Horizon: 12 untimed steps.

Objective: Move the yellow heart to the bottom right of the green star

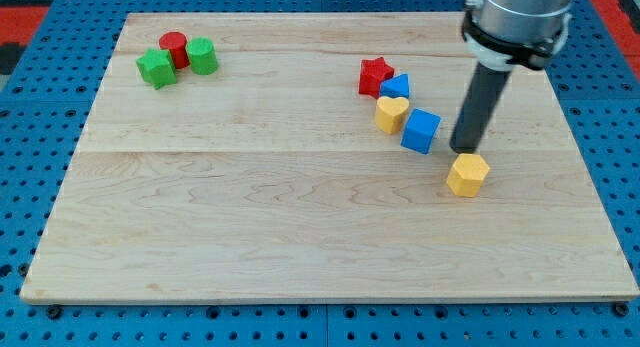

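The yellow heart [391, 114] lies right of the board's middle, touching the red star [376, 76], a small blue block [396, 87] and the blue cube [421, 130]. The green star [156, 68] lies at the top left, next to a red cylinder [175, 49] and a green hexagonal block [202, 56]. My tip [464, 150] is on the board to the right of the blue cube and just above the yellow hexagonal block [467, 174]. It is well to the right of the yellow heart and does not touch it.
The wooden board [300, 237] lies on a blue perforated table. The arm's rod comes down from the view's top right.
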Motion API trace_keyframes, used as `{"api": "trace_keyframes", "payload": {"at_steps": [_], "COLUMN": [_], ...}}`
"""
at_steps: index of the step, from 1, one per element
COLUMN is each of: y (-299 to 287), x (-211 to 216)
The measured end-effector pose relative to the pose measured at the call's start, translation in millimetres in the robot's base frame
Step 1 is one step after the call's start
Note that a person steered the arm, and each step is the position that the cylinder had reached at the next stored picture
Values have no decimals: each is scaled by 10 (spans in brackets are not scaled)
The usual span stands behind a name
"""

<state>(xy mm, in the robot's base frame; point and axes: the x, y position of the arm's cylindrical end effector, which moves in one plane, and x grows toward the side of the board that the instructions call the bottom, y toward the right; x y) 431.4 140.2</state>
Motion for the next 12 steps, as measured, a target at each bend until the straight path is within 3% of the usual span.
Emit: {"api": "trace_keyframes", "payload": {"at_steps": [1, 2, 3, 5, 6, 8, 11, 12], "y": [-5, -439, -919, -308, -1042, -2245, -2677, -2946], "x": [19, 263, 40, -512, -673, -584, -282, 231]}}
